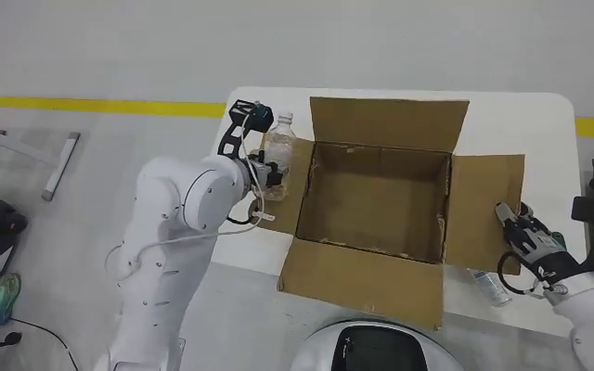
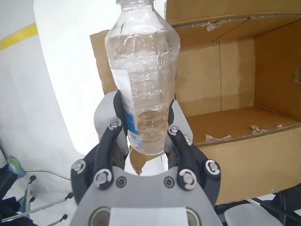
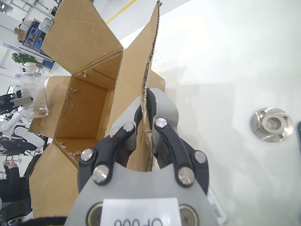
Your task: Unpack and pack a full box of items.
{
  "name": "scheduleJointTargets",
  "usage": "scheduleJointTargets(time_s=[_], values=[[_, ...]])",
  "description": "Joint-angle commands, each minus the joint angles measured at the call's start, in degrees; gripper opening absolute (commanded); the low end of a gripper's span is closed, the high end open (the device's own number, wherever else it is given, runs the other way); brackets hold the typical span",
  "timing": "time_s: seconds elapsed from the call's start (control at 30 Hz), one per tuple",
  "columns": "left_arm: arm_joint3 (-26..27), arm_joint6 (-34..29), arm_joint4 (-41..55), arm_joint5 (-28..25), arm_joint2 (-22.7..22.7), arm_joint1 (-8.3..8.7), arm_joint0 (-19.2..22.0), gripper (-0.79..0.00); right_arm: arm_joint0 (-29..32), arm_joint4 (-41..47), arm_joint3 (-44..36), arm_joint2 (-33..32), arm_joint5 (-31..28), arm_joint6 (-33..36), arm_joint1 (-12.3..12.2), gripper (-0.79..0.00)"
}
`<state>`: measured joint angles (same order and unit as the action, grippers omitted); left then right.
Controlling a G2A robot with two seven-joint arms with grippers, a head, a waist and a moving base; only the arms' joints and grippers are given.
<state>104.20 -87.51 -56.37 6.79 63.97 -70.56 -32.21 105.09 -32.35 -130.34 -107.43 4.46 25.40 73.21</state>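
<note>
On bottle [image 2: 143,66] beside box [image 2: 237,76], white-blue label [image 2: 123,95]

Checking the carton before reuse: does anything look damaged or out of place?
Yes. The box has ragged, torn fold lines, with cardboard scraps hanging from them. The flap pinched in the right claw has a frayed edge. The bottle in the left claw is upright, capped.
</note>
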Motion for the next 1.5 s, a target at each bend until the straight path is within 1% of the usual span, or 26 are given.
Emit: scheduleJointTargets(time_s=[0.0,0.1,0.27,0.3,0.33,0.37,0.4,0.6,0.7,0.83,0.97,1.07,1.17,1.23,1.27,1.33,1.4,1.47], values=[[-0.6,0.2,-0.3,0.1,-0.5,-0.02,-0.2,-0.785,0.0,-0.1,0.1,0.0,-0.1,-0.1,0.0,-0.785],[-0.3,0.3,0.5,0.5,-1.2,-0.18,-0.1,-0.785,-0.1,-0.2,0.1,0.0,-0.3,0.0,-0.1,-0.785],[3.3,0.7,4.8,1.1,-3.9,-0.95,2.1,-0.785,-0.2,0.2,0.0,-0.2,-0.7,-0.3,-0.1,-0.785],[3.7,0.7,5.2,1.0,-4.8,-1.14,2.8,-0.785,-0.2,0.3,0.0,-0.2,-0.9,-0.3,-0.2,-0.760],[3.9,0.7,5.9,1.3,-5.7,-1.37,3.4,-0.785,-0.2,0.1,-0.1,-0.3,-1.4,-0.5,-0.2,-0.545],[3.9,0.7,6.3,1.7,-6.6,-1.60,4.2,-0.785,-0.1,-0.4,-0.3,-0.4,-2.1,-0.8,-0.2,-0.419],[4.0,0.8,6.6,1.9,-7.7,-1.86,5.0,-0.785,0.0,-0.9,-0.2,-0.5,-2.3,-1.1,-0.2,0.000],[1.9,1.4,9.6,3.6,-13.1,-3.32,8.0,-0.785,0.5,-0.2,-1.1,-2.3,-1.7,-4.3,-0.1,0.000],[0.7,1.4,10.4,3.7,-15.7,-3.99,9.3,-0.785,0.7,-0.8,-2.1,-5.1,-1.8,-7.4,-0.1,0.000],[-2.2,1.5,12.3,4.5,-19.3,-4.97,9.8,-0.785,1.0,-2.8,-3.0,-9.6,-2.2,-11.0,-0.1,0.000],[-6.9,1.6,14.5,6.5,-22.1,-6.00,10.0,-0.785,1.0,-4.0,-3.3,-12.4,-2.7,-12.7,-0.1,0.000],[-10.6,1.7,14.3,6.9,-24.4,-6.72,10.5,-0.785,1.2,-5.2,-3.6,-13.5,-3.3,-13.1,-0.1,0.000],[-15.3,3.3,14.7,7.3,-25.7,-7.44,10.9,-0.785,1.4,-5.9,-4.2,-13.9,-3.4,-13.3,0.0,0.000],[-17.7,4.1,16.5,7.6,-26.1,-8.03,11.3,-0.785,1.6,-7.2,-4.3,-13.9,-3.9,-13.7,0.0,0.000],[-19.0,4.6,15.9,7.5,-26.6,-8.27,11.7,-0.785,1.5,-8.0,-4.3,-13.8,-4.3,-14.1,0.0,0.000],[-21.5,5.4,18.0,8.0,-26.8,-8.83,11.9,-0.785,1.5,-9.9,-4.3,-13.6,-5.1,-14.9,0.0,0.000],[-24.4,6.3,16.6,7.7,-27.6,-9.20,12.6,-0.785,1.6,-11.2,-4.3,-13.3,-5.5,-15.6,0.0,0.000],[-26.5,6.7,17.8,7.7,-27.7,-9.65,13.0,-0.785,1.8,-14.2,-4.3,-13.4,-5.7,-16.5,0.0,0.000]])
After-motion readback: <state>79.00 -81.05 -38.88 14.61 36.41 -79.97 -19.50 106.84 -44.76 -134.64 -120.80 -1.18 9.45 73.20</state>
